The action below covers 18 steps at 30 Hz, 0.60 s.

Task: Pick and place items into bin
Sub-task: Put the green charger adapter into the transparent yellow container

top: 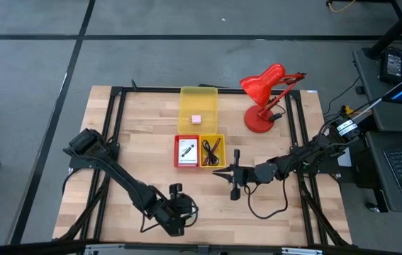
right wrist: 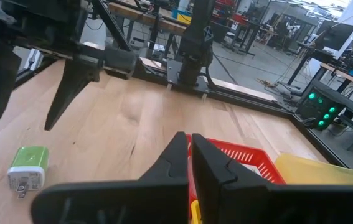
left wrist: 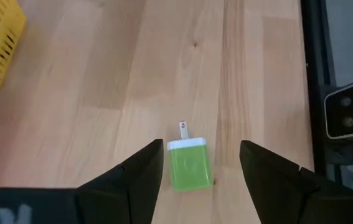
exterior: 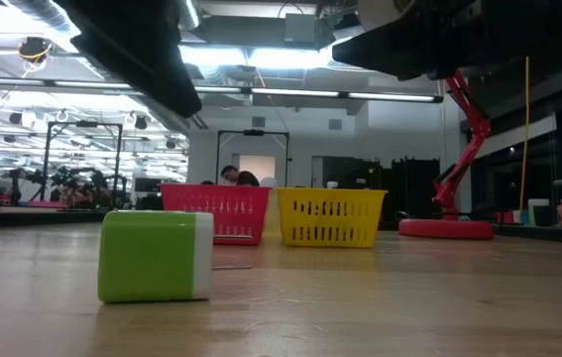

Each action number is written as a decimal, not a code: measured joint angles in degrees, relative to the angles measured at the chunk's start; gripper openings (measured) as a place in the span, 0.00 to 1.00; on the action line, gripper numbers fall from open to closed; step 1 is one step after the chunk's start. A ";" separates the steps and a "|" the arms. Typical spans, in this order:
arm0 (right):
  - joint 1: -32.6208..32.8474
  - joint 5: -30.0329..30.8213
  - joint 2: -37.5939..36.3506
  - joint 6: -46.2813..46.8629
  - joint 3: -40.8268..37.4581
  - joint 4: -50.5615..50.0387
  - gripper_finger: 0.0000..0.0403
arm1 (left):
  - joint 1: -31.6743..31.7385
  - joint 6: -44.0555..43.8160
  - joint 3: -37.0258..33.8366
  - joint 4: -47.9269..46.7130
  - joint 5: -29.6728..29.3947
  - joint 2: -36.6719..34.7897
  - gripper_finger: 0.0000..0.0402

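The green block, with a white plug end, lies flat on the wood near the table's near edge and also shows in the low view and the right wrist view. My left gripper hangs open above it with a finger on either side, apart from it; in the high view the gripper hides the block. My right gripper is shut and empty, just near of the yellow basket. A pink cube sits in the clear yellow bin.
The red basket holds a white packet; the yellow basket beside it holds dark thin items. A red desk lamp stands at the far right. Black frame rails border the table, and a cable loops near the right arm.
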 joint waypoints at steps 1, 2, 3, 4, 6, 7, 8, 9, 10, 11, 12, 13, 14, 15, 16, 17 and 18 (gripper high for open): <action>0.00 0.00 0.00 0.02 0.01 -0.04 0.01 | 0.14 -0.35 0.00 0.25 0.02 0.15 0.52; 0.00 0.00 0.00 0.02 0.00 -0.19 0.01 | 0.20 -0.40 0.00 0.40 0.01 0.31 0.52; 0.00 0.00 0.00 0.02 0.01 -0.29 0.01 | 0.23 -0.44 0.00 0.41 0.00 0.52 0.52; 0.00 0.00 0.00 0.02 -0.01 -0.33 0.01 | 0.25 -0.58 0.00 0.49 -0.11 0.86 0.52; 0.00 0.00 0.00 0.05 0.00 -0.33 0.01 | 0.25 -1.20 0.00 0.52 -0.09 1.56 0.52; 0.00 0.00 0.00 0.09 0.00 -0.34 0.01 | 0.25 -1.73 0.00 0.70 0.03 2.01 0.52; 0.00 0.00 0.00 0.09 0.01 -0.34 0.01 | 0.28 -2.00 0.00 0.94 0.10 2.46 0.52; 0.00 0.00 0.00 0.11 0.01 -0.33 0.01 | 0.27 -2.03 0.00 0.94 0.27 3.01 0.52; 0.00 0.00 0.00 0.11 -0.01 -0.35 0.01 | 0.28 -2.03 0.00 0.95 0.72 3.54 0.52; 0.00 0.00 0.00 0.11 0.01 -0.35 0.01 | 0.31 -2.05 0.00 1.11 1.20 4.05 0.52; 0.00 0.00 0.00 0.13 0.00 -0.36 0.01 | 0.31 -2.06 0.00 1.34 1.73 4.35 0.52; 0.00 0.00 0.00 0.13 0.01 -0.37 0.01 | 0.31 -2.06 0.00 1.69 1.95 4.66 0.52; 0.00 0.00 0.00 0.11 0.01 -0.37 0.01 | 0.31 -2.06 0.00 2.57 2.03 4.95 0.52; 0.00 0.00 0.00 0.13 -0.01 -0.37 0.01 | 0.31 -2.02 0.00 2.90 2.04 5.09 0.52; 0.00 0.00 0.00 0.13 0.01 -0.39 0.01 | 0.31 -2.02 0.00 2.83 2.03 5.15 0.52; 0.00 -0.02 0.00 0.13 0.00 -0.42 0.01 | 0.31 -2.11 0.00 2.91 2.01 5.15 0.52; -0.02 0.00 0.00 0.15 0.01 -0.49 0.01 | 0.41 -2.52 0.00 3.04 1.97 5.15 0.52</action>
